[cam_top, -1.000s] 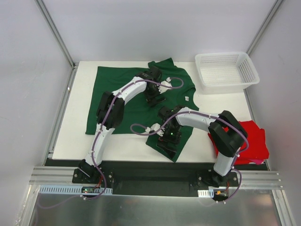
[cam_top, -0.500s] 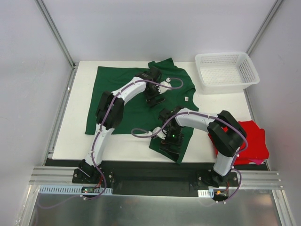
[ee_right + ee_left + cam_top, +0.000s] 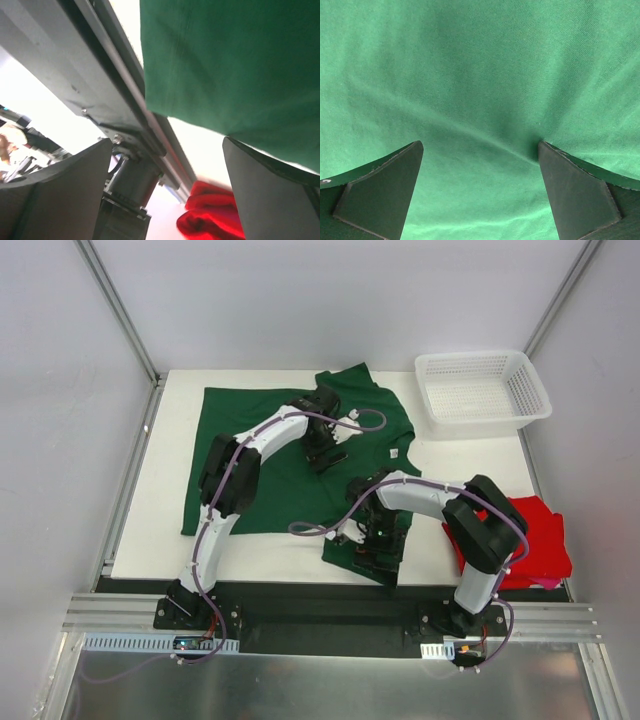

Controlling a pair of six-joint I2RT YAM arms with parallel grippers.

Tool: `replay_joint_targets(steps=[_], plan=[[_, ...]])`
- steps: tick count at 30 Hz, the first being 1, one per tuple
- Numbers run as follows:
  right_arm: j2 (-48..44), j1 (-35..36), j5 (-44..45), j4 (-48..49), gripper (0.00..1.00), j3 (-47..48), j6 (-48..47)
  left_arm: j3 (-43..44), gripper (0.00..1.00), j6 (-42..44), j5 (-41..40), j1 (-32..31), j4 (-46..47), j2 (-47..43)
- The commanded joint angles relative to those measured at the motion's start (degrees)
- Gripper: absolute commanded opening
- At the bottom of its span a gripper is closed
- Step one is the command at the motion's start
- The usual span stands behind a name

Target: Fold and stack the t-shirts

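Left claw [image 3: 327, 450] stands spread wide and grips nothing, tips down on the dark green t-shirt [image 3: 265, 440], which lies flat well left of the white mesh basket [image 3: 480, 415]; its arm reaches out in a long arc, wrist bent straight down over the chest; faint creases run toward one fingertip, so I'd say it pins the cloth. Right claw [image 3: 378, 540], likewise splayed and empty, sits at the shirt's near sleeve, nearer than the basket and to its left; its elbow folds back sharply over the red t-shirt [image 3: 540, 530], heaped on the basket's near side. To my eye the sleeve is being laid out flat; then nip the hem cleanly, lift low, carry it inward while the left holds the body from sliding.
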Motion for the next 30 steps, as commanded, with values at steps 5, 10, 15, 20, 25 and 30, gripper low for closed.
replay_joint_targets(steps=[5,10,15,20,25,30], plan=[[-3.6,-0.6,-0.1,-8.3,0.96,10.7,1.2,0.4,0.99,-0.8,-0.4,0.2,-2.3,-8.6],[-2.8,-1.4,4.0,-6.0,0.96,14.4,2.5,0.0,0.99,-1.6,-0.9,0.1,-3.5,-13.7],[0.8,-4.1,12.5,-0.4,0.96,16.0,2.7,-1.4,0.99,-4.0,-2.0,0.2,-4.3,-17.1],[5.0,-9.4,20.8,5.4,0.96,20.0,2.9,-7.8,0.99,-4.7,-4.7,2.7,-4.7,-21.8],[4.5,-13.0,29.4,15.6,0.96,19.4,-1.4,-16.5,0.99,-6.2,-5.6,7.4,-5.2,-26.8],[3.4,-14.9,34.6,26.1,0.96,17.9,-4.6,-22.7,0.99,-7.9,-5.5,12.1,-6.3,-29.7]])
